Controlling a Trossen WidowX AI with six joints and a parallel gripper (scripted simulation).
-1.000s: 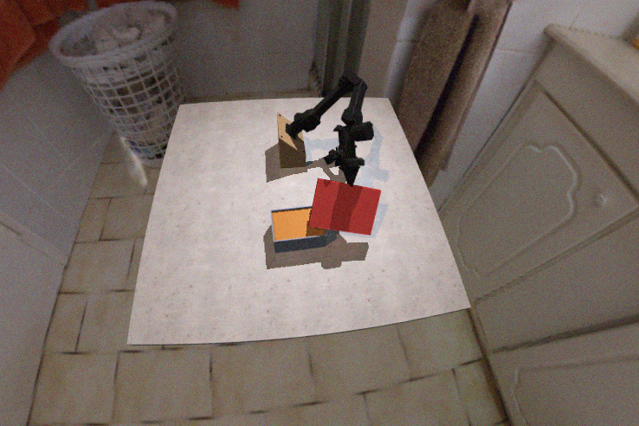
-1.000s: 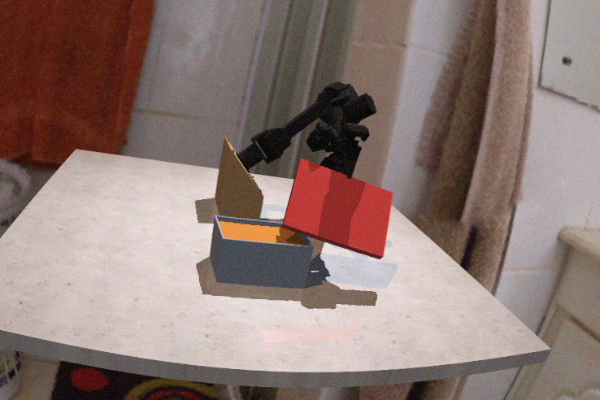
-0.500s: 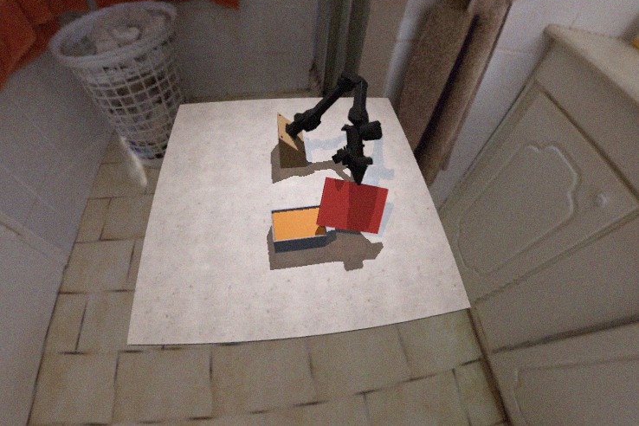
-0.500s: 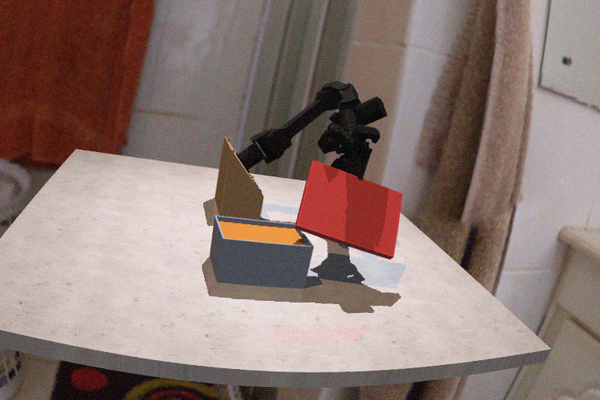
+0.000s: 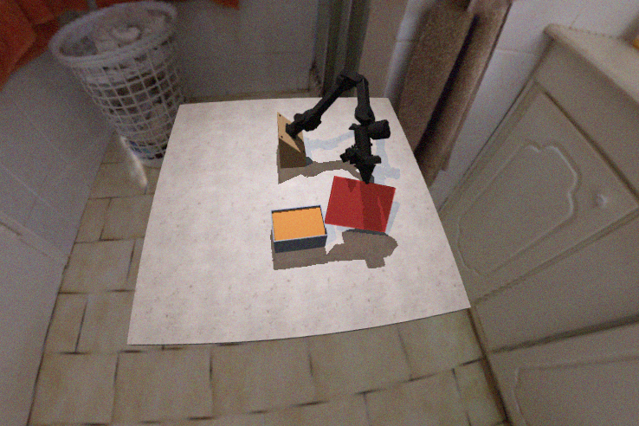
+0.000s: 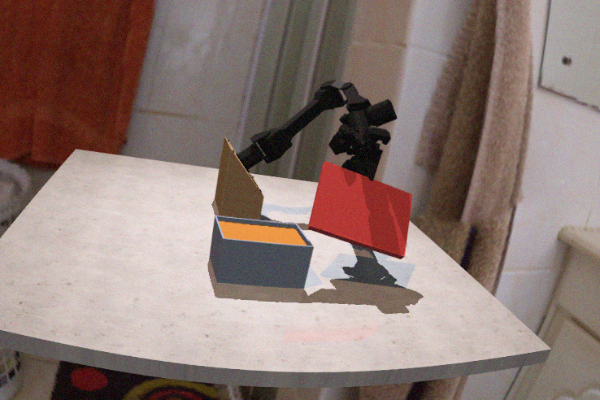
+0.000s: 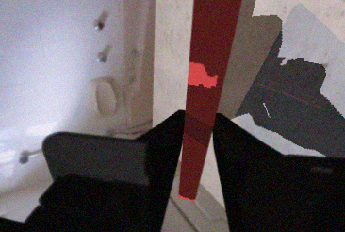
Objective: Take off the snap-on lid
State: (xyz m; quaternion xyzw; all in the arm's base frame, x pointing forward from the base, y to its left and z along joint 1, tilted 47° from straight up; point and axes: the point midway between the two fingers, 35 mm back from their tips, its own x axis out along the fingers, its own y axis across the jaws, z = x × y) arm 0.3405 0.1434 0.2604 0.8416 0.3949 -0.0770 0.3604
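Observation:
The storage box [image 5: 300, 244] [image 6: 261, 264] is dark blue-grey with an orange inside and stands open on the table [image 5: 206, 281] [image 6: 145, 308]. The red lid [image 5: 356, 204] [image 6: 358, 211] [image 7: 217, 28] is off the box, in the air to its right in the top and exterior views. It is tilted, its outer face showing to the top and exterior views. My gripper [image 5: 367, 181] [image 6: 371, 177] [image 7: 198, 118] is shut on the lid's edge at the side nearest the arm. The wrist view shows the lid edge-on between the two black fingers. The lid's underside is hidden in the top and exterior views.
A tan upright wedge-shaped mount [image 5: 292, 152] [image 6: 237, 187] stands behind the box at the arm's base. The lid's near left corner hangs close to the box's right side. The table's right edge lies beyond the lid. A laundry basket [image 5: 129, 75] stands beyond the table's back left.

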